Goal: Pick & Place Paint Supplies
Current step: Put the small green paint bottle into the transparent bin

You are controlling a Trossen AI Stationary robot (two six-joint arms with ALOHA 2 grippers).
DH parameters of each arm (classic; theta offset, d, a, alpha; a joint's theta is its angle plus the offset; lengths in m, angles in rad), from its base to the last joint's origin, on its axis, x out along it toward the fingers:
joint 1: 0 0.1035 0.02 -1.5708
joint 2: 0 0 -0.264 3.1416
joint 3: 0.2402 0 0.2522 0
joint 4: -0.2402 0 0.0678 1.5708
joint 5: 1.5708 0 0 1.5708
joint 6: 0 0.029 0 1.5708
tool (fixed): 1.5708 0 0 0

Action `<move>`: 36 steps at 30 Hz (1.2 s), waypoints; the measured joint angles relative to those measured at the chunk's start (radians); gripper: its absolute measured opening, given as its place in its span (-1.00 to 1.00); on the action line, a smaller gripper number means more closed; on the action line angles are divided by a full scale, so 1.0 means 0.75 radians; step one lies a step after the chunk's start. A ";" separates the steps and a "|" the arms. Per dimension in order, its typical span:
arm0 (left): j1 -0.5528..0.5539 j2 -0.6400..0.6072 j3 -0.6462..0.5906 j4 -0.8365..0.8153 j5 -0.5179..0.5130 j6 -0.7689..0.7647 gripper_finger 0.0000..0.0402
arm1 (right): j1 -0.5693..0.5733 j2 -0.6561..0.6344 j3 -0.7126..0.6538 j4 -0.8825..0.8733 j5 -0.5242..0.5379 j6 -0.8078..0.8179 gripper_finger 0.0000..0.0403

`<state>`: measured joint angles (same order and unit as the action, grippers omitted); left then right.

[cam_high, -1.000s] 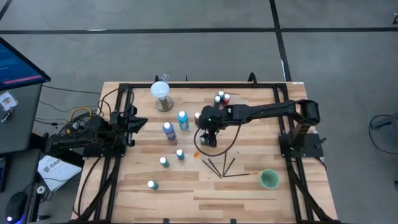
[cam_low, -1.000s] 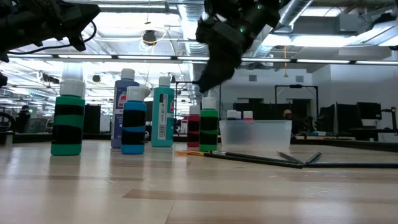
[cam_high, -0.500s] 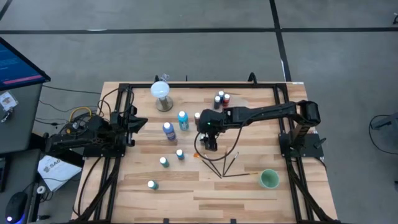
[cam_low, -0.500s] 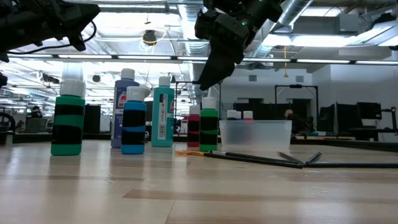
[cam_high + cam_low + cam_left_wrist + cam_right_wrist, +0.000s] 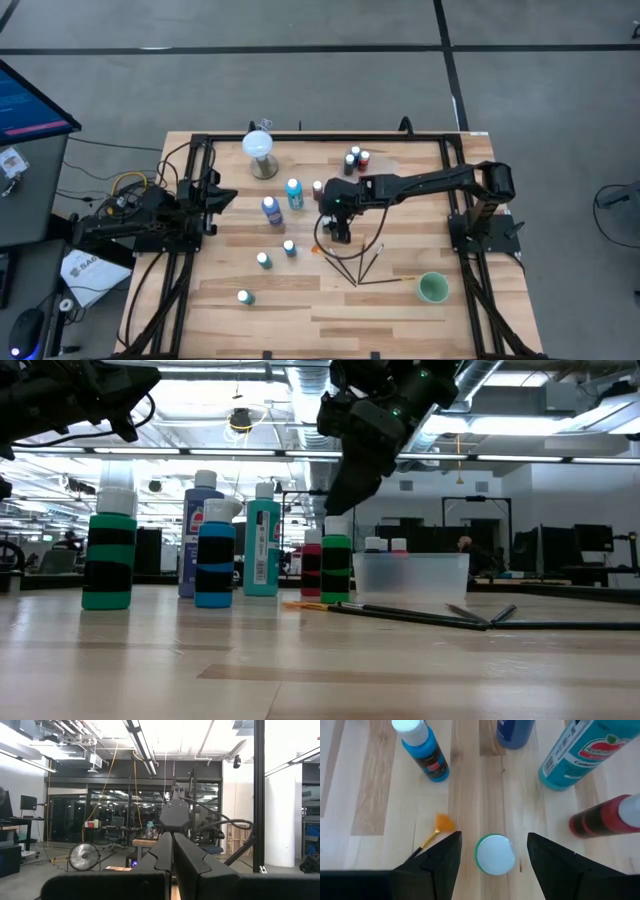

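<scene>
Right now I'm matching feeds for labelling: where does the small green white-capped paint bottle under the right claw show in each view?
High view: covered by the right claw.
Low view: the small green white-capped paint bottle stands mid-picture, below that claw.
Right wrist view: its cap, from above, between the open fingers.
Left wrist view: not in it.
Shared landmark: the tall teal plastic bottle.
</scene>
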<state>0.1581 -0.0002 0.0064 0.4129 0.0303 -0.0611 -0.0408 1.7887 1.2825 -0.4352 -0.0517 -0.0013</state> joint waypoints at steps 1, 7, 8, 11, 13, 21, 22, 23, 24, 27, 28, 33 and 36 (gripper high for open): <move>0.000 0.000 0.000 0.000 0.001 0.000 -0.99 | -0.003 0.000 0.000 0.005 0.000 0.002 0.10; 0.001 0.000 0.000 0.000 0.001 0.000 -0.99 | -0.028 0.007 0.001 0.006 0.002 -0.003 0.10; 0.000 0.000 0.000 0.000 0.000 0.000 -0.99 | -0.029 0.023 0.002 0.023 0.002 -0.007 0.10; 0.000 0.000 0.000 0.000 0.000 0.000 -0.99 | -0.028 0.045 0.001 0.014 0.004 -0.008 0.10; 0.000 0.000 0.000 0.000 0.001 0.000 -0.99 | -0.027 0.083 0.005 0.049 0.001 -0.008 0.10; 0.000 0.000 0.000 0.005 0.000 0.000 -0.99 | -0.028 0.082 0.001 0.013 0.001 0.000 0.03; 0.000 0.000 0.000 0.008 0.000 0.000 -0.99 | -0.028 0.080 0.001 0.012 0.001 0.001 0.01; 0.000 0.000 0.000 0.008 0.000 0.000 -0.99 | -0.028 0.077 0.001 0.012 0.001 0.001 -0.01; 0.000 0.000 0.000 0.008 0.001 0.000 -0.99 | -0.028 0.076 0.001 0.002 0.001 0.001 -0.04; 0.000 0.000 0.000 0.009 0.000 0.000 -0.99 | -0.027 0.076 0.001 -0.052 0.000 0.002 -0.12; 0.000 0.000 0.000 0.010 0.001 0.000 -0.99 | -0.027 0.076 0.001 -0.065 0.000 0.002 -0.14; 0.000 0.000 0.000 0.010 0.000 0.000 -0.99 | -0.027 0.076 0.001 -0.077 0.000 0.002 -0.21; 0.001 0.000 0.000 0.011 0.000 0.000 -0.99 | -0.027 0.076 0.001 -0.074 0.000 0.012 -0.30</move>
<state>0.1585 -0.0002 0.0063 0.4210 0.0304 -0.0612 -0.0612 1.8454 1.2835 -0.4904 -0.0517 0.0075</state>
